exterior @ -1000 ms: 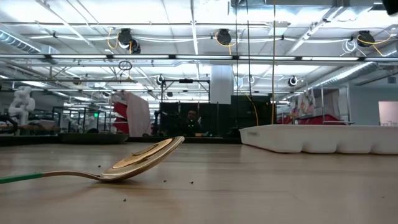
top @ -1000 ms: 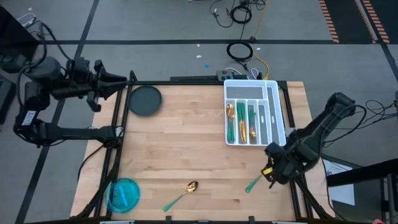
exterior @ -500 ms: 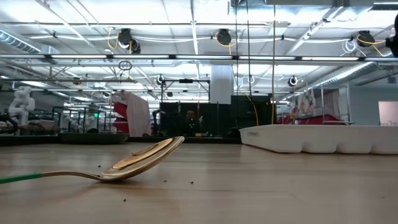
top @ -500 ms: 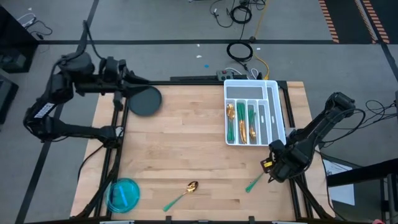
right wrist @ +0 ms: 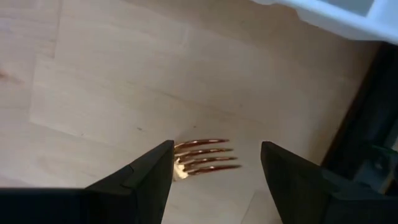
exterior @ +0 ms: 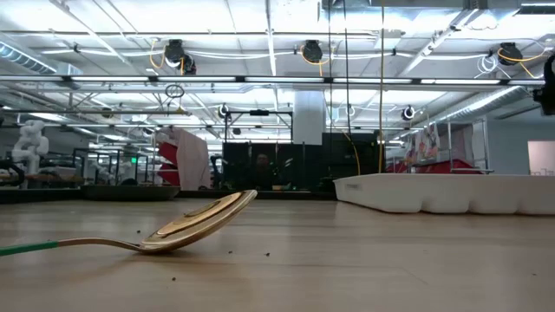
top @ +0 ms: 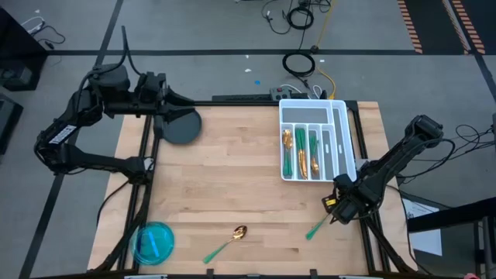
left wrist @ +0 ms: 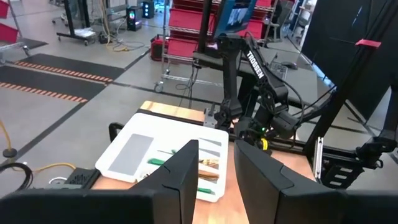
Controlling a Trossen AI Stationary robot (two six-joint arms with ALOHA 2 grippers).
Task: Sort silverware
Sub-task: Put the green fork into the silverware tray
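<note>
Most of the silverware lay sorted in the white divided tray [top: 343, 139] at the far right of the surface [top: 232, 186]: three narrow compartments each held pieces with gold heads and green handles, and the long cross compartment at the far end appeared empty. Two pieces were left loose near the front edge. By this layout the task was judged largely complete, with two placements outstanding.

The spoon [top: 226, 242] lay at front centre, its gold bowl pointing toward the tray and its slim green handle trailing toward the front edge. In the low view its bowl [exterior: 204, 218] stood tilted up off the wood, polished and reflective.

The fork [top: 316, 228] lay near the front right edge. Only its green handle showed from above; in the right wrist view its four gold tines [right wrist: 202, 158] rested flat on the wood between the fingers.

The right end effector [top: 336, 208] was positioned over the fork's head with fingers spread wide on either side of the tines, gripping nothing. The fork was judged the next piece for pick-up.

The left end effector [top: 172, 98] hung at the far left corner, over the edge of a dark round plate [top: 181, 126]. Its fingers stood a narrow gap apart and held nothing.

A blue bowl [top: 153, 242] sat at the front left corner.
</note>
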